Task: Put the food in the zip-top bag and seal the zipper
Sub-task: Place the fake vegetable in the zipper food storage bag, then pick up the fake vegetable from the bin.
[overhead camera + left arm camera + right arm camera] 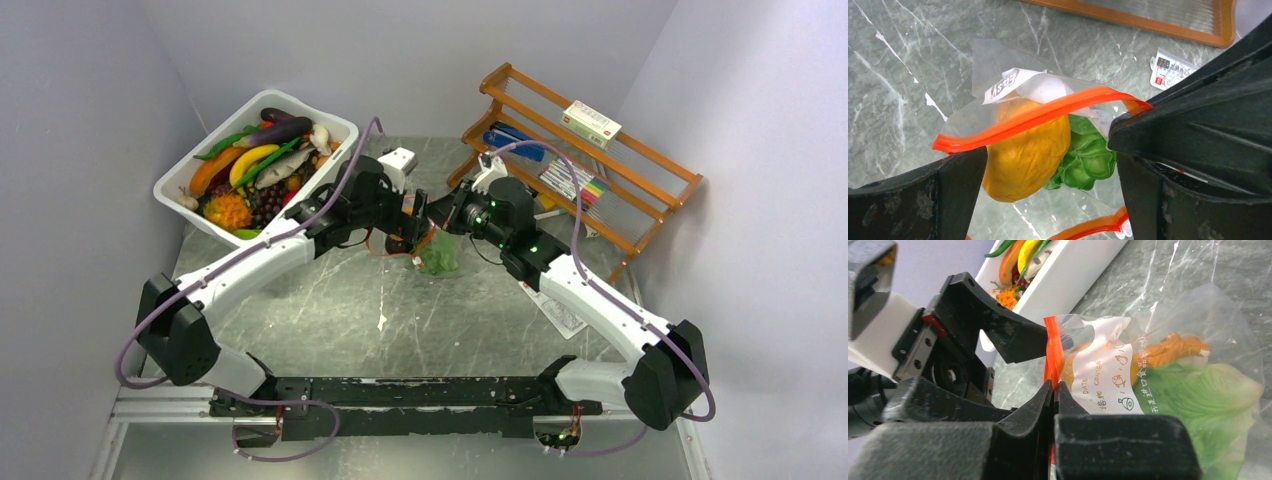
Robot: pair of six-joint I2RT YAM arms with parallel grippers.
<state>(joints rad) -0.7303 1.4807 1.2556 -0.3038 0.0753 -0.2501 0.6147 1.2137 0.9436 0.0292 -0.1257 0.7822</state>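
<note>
The clear zip-top bag hangs between both grippers over the middle of the table. My right gripper is shut on the orange-red zipper at one end of the mouth. My left gripper is open, its fingers wide apart on either side of the open mouth. The far zipper strip and the near strip are apart. An orange fruit and green lettuce lie in the bag, behind its white label. The two grippers almost touch.
A white bin with several more toy fruits and vegetables stands at the back left. An orange-brown wooden rack stands at the back right. A flat white printed leaflet lies under the right arm.
</note>
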